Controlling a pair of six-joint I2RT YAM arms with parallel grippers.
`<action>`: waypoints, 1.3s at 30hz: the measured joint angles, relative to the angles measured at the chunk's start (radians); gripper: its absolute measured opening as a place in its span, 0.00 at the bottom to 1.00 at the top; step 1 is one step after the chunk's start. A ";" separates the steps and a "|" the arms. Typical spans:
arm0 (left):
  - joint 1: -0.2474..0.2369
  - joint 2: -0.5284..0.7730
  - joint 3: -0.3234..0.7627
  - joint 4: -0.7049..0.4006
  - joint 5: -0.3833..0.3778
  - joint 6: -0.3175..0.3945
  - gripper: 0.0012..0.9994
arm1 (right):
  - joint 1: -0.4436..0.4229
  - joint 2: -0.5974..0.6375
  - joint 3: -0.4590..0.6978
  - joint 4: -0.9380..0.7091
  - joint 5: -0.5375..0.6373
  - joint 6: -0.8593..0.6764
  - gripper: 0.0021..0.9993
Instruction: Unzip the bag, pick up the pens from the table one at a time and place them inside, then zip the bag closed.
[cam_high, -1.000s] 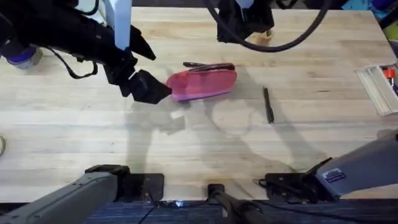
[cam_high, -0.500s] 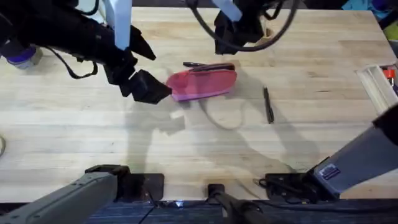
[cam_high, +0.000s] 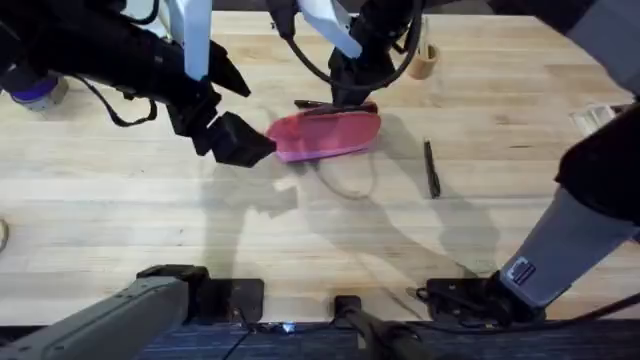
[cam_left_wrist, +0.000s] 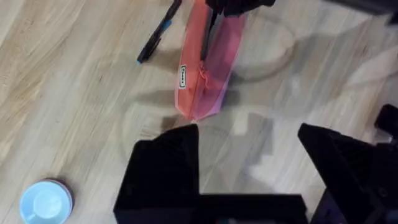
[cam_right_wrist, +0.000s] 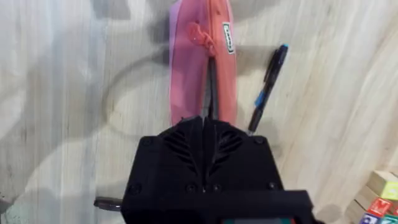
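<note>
So here's where we're at. In the left wrist view our left gripper (cam_left_wrist: 249, 155) has its black fingers (cam_left_wrist: 165, 168) spread wide with nothing but bare table (cam_left_wrist: 74, 112) between them. The bag (cam_left_wrist: 205, 68) lies just ahead of the fingertips, near but not touching, with its zipper slit facing the camera, a small pink pull (cam_left_wrist: 202, 74) by the near end and a white label (cam_left_wrist: 183, 77) on the side. A pen (cam_left_wrist: 154, 40) with a blue tip lies beside the bag, off to one side of the left gripper and a bit further out. Closer in on that same side there's a light blue cap (cam_left_wrist: 43, 202) sitting on the table.

From overhead the left gripper (cam_high: 240, 140) sits right at the bag's (cam_high: 325, 135) left end, while the right gripper (cam_high: 350, 90) hangs over the bag's far long edge, around the middle to right part.

In the right wrist view the right gripper (cam_right_wrist: 204, 134) has its fingers pressed together right over the bag's (cam_right_wrist: 186, 68) zipper line. We can't tell if they've got anything pinched in there. Beyond them the bag stretches away, pull (cam_right_wrist: 200, 34) and label (cam_right_wrist: 227, 38) near the far end, and the blue-tipped pen (cam_right_wrist: 267, 87) lies just beside the bag.

The other pen (cam_high: 431, 168) lies on the table well apart from the bag, on the right gripper's near side in the overhead view.
</note>
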 joint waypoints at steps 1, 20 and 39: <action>0.000 0.000 0.000 0.000 0.000 0.000 0.99 | 0.000 0.006 0.000 0.000 -0.001 0.000 0.03; 0.000 0.000 0.000 0.000 0.000 0.000 0.99 | 0.000 0.137 0.000 0.050 -0.008 0.000 0.03; 0.000 0.000 0.000 0.000 0.000 0.000 0.99 | 0.000 0.208 0.006 0.077 -0.015 0.004 0.03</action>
